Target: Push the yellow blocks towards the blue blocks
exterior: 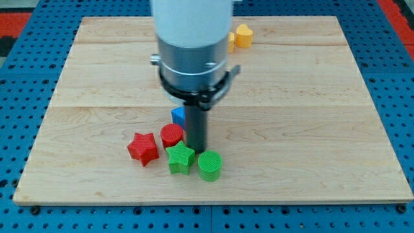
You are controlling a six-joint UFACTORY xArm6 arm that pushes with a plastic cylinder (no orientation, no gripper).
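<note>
Arm [193, 45] comes down from the far side over the middle of the wooden board [310, 129]. No pincer on it, just a straight dark rod [196, 126], so nothing to open or shut & nothing held. The rod's lower end, my tip [196, 149], sits on the board in the near cluster of blocks, w/ the green star [180, 158] just near-left of it and the green cylinder [209, 166] just near-right.

Red cylinder [171, 135] is right beside the rod on its left, looks to be touching or almost; can't tell which. Red star [143, 148] sits further left, close to the red cylinder. One blue block [178, 116] peeks out behind the rod on the left, mostly hidden, shape not clear.

Yellow blocks: one yellow block [243, 35] at the far edge, right of the arm body, roughly heart-like shape but hard to be sure. A 2nd yellow bit [231, 42] shows just left of it, mostly hidden by the arm. Both well apart from the blue block & from the tip. Board lies on a blue perforated table [401, 97]
</note>
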